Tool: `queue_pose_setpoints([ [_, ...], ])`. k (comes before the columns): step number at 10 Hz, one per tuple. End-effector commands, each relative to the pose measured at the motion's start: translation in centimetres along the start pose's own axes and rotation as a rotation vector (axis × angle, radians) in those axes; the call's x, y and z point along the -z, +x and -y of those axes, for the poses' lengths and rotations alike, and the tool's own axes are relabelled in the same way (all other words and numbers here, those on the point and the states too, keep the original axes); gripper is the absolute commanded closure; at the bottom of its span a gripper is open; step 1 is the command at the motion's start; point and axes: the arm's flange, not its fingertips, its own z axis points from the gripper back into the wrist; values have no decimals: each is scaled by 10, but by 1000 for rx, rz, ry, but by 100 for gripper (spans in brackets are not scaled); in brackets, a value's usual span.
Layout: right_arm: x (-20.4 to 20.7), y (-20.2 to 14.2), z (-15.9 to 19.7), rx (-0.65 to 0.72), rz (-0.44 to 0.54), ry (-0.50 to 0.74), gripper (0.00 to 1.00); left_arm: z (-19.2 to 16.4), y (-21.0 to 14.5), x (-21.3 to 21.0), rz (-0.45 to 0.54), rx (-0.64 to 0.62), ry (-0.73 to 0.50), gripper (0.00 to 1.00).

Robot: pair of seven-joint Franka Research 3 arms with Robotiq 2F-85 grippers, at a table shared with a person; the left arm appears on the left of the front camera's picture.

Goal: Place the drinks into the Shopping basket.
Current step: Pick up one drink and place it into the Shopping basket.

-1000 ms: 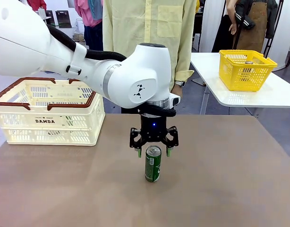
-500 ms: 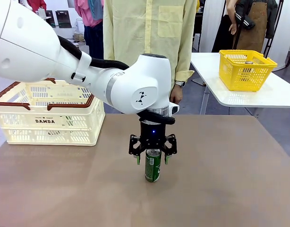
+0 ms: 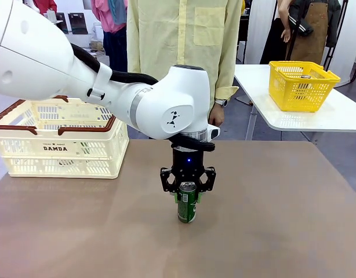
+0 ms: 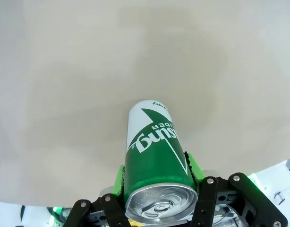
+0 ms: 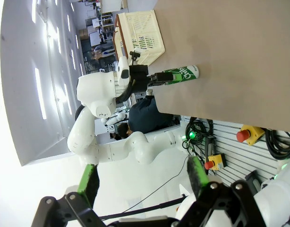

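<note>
left wrist view: left gripper [image 4: 156, 172] clamped on green can [image 4: 152, 146] marked "sung"; basket [image 3: 27, 159] reads "damda".

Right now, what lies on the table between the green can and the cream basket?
Nothing: in the front view the brown table is bare between the green can and the Shopping basket.

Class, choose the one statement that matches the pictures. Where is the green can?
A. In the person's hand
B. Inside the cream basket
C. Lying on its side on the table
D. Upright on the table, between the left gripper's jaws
D: the green can stands upright on the table, the left gripper has its jaws against the can's upper part, and the cream basket sits well apart.
</note>
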Motion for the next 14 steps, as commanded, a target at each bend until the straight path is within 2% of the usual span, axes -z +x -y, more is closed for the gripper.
queue_pose_setpoints([
  [1,-1,0,-3,-7,2,14,0,-5,0,0,-19,6,-6,100],
  [5,-1,0,-3,-7,2,14,0,-8,-3,-13,27,6,10,100],
  [7,-1,0,-3,-7,2,14,0,-17,-15,-60,87,61,22,100],
  [9,-1,0,-3,-7,2,14,0,-33,-28,-118,37,172,18,100],
  [11,-1,0,-3,-7,2,14,0,-58,-32,-165,-37,219,-3,100],
  [12,-1,0,-3,-7,2,14,0,-74,-34,-186,-38,221,-33,100],
  [14,-1,0,-3,-7,2,14,0,-100,-36,-194,-25,216,-96,100],
])
